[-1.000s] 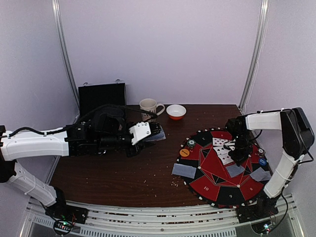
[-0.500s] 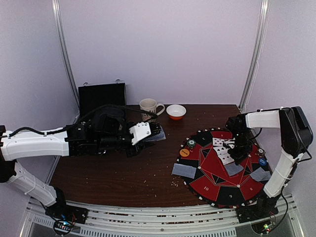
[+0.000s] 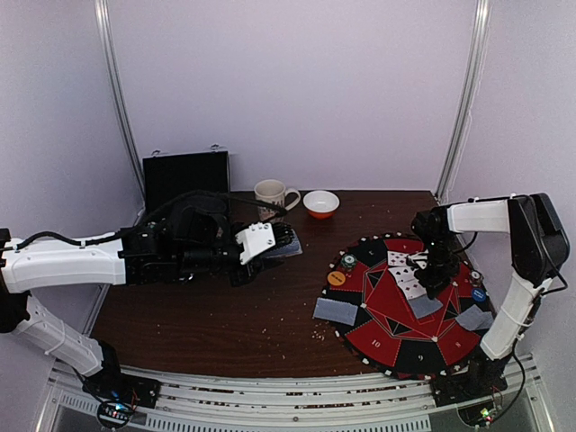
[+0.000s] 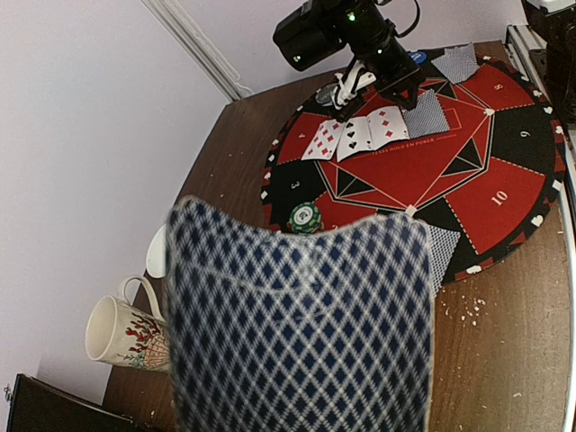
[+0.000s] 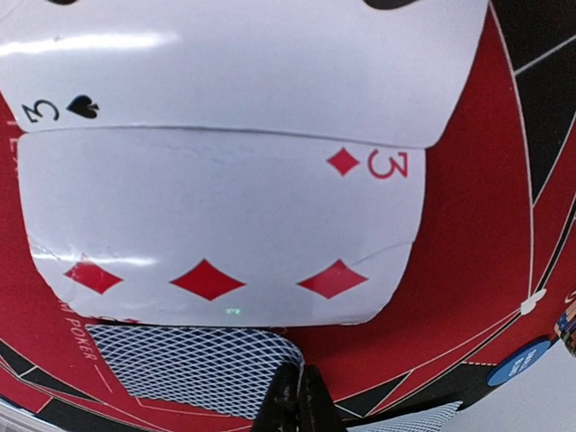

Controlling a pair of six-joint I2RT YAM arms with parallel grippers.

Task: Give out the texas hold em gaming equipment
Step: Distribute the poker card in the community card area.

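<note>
My left gripper (image 3: 281, 243) is shut on a deck of cards (image 3: 290, 251) and holds it above the table, left of the round poker mat (image 3: 396, 337). In the left wrist view the deck's blue diamond-patterned back (image 4: 297, 324) hides the fingers. My right gripper (image 3: 431, 288) is low over the mat, its fingertips (image 5: 310, 409) pinched on the corner of a face-down card (image 5: 180, 364). Face-up three of diamonds (image 5: 225, 225) and three of spades (image 5: 234, 72) lie beside it. An orange chip (image 3: 336, 279), a green-white chip (image 3: 348, 261) and a blue chip (image 3: 479, 293) sit on the mat.
More face-down cards lie at the mat's left edge (image 3: 336, 311) and right side (image 3: 474, 317). A patterned mug (image 3: 271, 193) and an orange-and-white bowl (image 3: 321, 203) stand at the back. A black case (image 3: 186, 176) stands open at back left. Crumbs dot the brown table (image 3: 225, 315).
My right gripper has shifted slightly to the left over the mat with the face-down card. The left arm and its deck have not moved.
</note>
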